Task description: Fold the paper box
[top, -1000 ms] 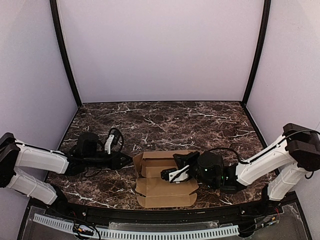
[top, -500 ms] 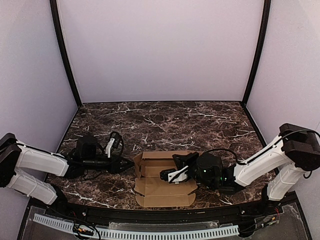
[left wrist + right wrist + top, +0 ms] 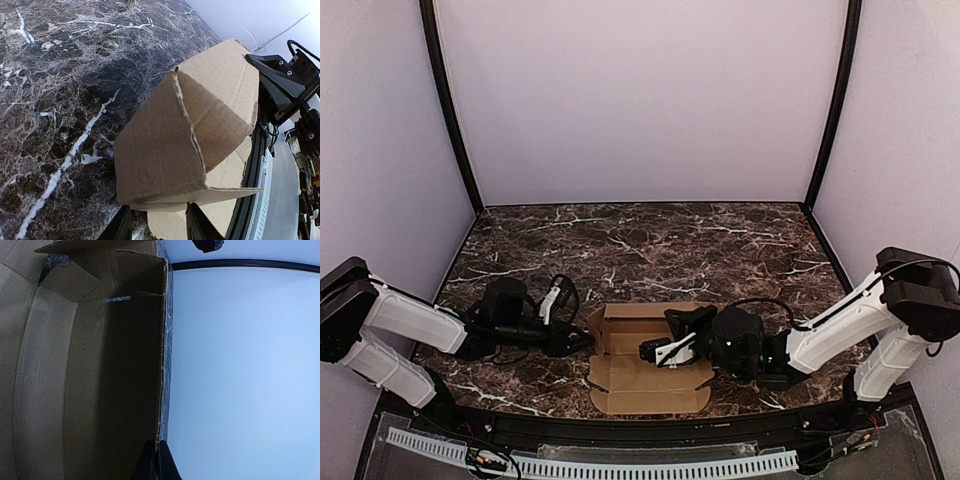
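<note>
**Paper box between both grippers**

Right gripper [image 3: 156, 452]: jaws pinched together on the upright wall edge of the paper box [image 3: 100, 365]. Left gripper [image 3: 156, 222]: fingers apart, box corner just ahead between them, contact unclear. Marble table [image 3: 670, 240] beyond.

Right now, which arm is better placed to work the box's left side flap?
Left. The left end effector, open, sits at that side of the paper box; the right end effector is clamped on the long back panel.
</note>
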`<state>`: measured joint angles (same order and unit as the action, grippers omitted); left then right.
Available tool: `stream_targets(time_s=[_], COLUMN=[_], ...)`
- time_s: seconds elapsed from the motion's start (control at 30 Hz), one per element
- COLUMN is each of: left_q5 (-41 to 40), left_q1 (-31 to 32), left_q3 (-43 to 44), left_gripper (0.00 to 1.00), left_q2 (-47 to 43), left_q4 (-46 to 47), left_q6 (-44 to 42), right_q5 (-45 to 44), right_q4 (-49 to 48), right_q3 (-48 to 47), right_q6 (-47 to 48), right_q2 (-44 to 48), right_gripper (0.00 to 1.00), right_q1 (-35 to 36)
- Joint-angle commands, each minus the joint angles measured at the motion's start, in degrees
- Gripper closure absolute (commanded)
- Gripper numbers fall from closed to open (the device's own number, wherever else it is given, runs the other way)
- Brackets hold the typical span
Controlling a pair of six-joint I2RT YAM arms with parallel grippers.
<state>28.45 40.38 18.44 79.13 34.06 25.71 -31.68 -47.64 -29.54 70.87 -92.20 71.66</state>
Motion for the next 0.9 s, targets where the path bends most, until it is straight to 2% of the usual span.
stream_targets(time_s=[0.0,0.53,0.87], left_q5=[-0.24,-0.11,-3.48], left_q1=[0.75,2.12,4.69], left_q3=[1.71,4.52,4.12], left_gripper=[0.62,0.62,0.62], left_q2=[0.85,4.30,4.14], left_q4=[1.00,0.72,1.65], left_q6=[-1.29,-2.73,-1.66], right_q5=[-1.23,-1.64,-4.04], right_q4=[-2.05,-2.25,-3.16], right_q3=[-0.38,-0.68,-2.46], right_q6=[-0.35,-0.91,-1.74], right_q2=[-2.10,-2.87,-6.29], right_gripper=[1.00,1.00,1.00], right_q1=[1.19,1.79,3.07])
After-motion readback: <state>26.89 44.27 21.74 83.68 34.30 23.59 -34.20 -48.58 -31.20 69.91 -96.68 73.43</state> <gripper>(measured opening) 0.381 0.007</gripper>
